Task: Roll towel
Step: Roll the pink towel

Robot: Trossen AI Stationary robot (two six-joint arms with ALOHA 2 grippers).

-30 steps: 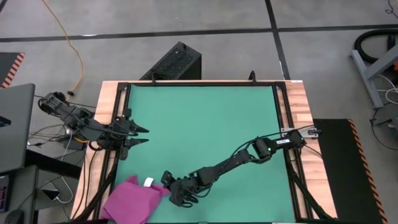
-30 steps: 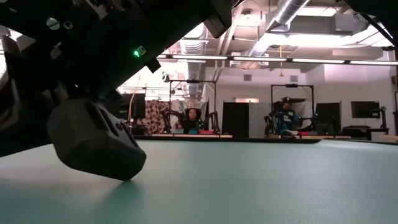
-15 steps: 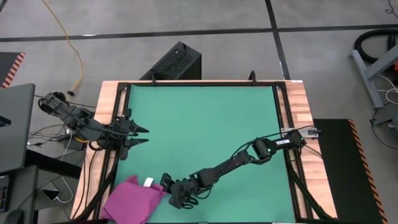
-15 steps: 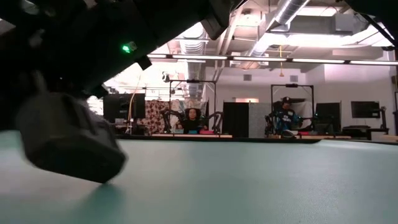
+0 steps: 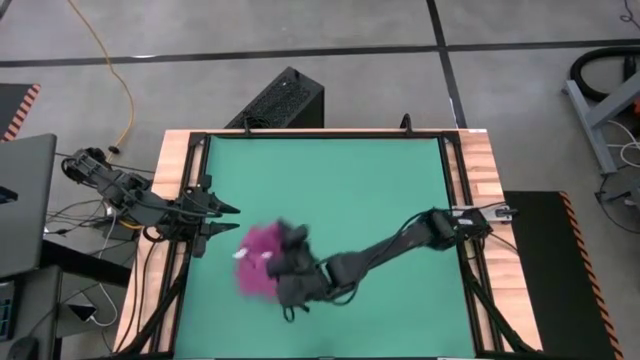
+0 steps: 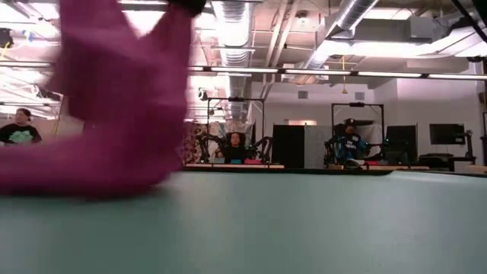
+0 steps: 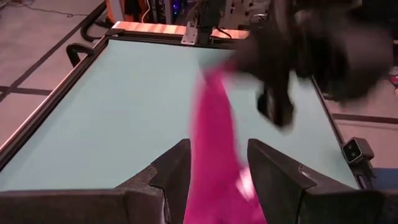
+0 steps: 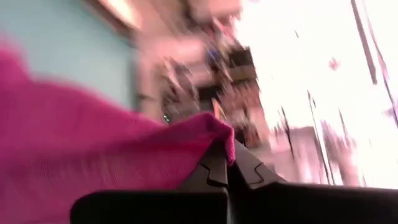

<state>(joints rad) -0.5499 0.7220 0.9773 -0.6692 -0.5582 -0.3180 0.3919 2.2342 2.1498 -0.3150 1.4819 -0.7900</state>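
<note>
The green table (image 5: 330, 190) carried both arms. The towel (image 5: 258, 262) hung bunched above its left-front part, pinched in the closed right gripper (image 8: 227, 163). The left gripper (image 5: 226, 217) waited open near the left edge.

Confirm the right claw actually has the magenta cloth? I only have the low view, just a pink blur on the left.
Observer: Yes. In the right wrist view the right claw is shut on an edge of the soft magenta-purple towel.
Operator: Where over the table?
Observer: From above, the towel is over the green mat, left of centre, toward the near edge.
Operator: Left arm involved?
Observer: No. The left claw sits open at the mat's left edge, apart from the towel.
Operator: Is it rolled?
Observer: No roll visible; in the left wrist view it hangs as a long drape.
</note>
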